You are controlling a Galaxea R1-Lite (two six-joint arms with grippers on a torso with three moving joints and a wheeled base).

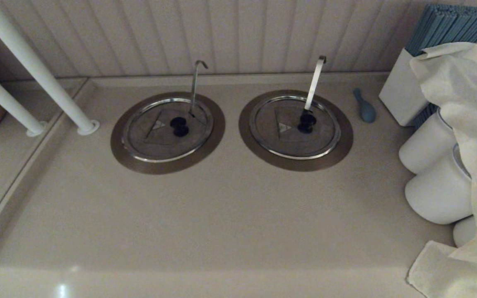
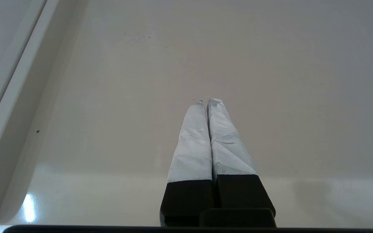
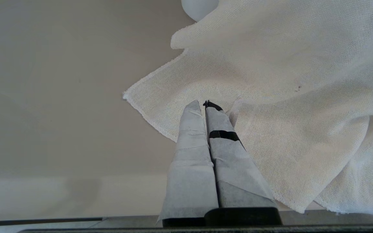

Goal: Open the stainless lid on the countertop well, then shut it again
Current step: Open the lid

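The stainless lid [image 1: 155,138] lies flat over the countertop well, whose brushed collar [image 1: 131,159] rings it at centre left in the head view. It has a black knob [image 1: 179,126], a small triangle mark and a thin grey hooked rod [image 1: 195,85] rising behind. Neither gripper shows in the head view. My left gripper [image 2: 205,102] is shut and empty above bare counter near the front edge. My right gripper [image 3: 202,104] is shut and empty, hovering over a white cloth [image 3: 270,97].
A twin lid [image 1: 294,126] with a bright flat strip [image 1: 315,82] sits to the right. A blue spoon [image 1: 364,106], a white box of blue straws [image 1: 406,89], white jars [image 1: 433,165] and the draped cloth [image 1: 470,136] crowd the right side. White poles [image 1: 35,70] stand at left.
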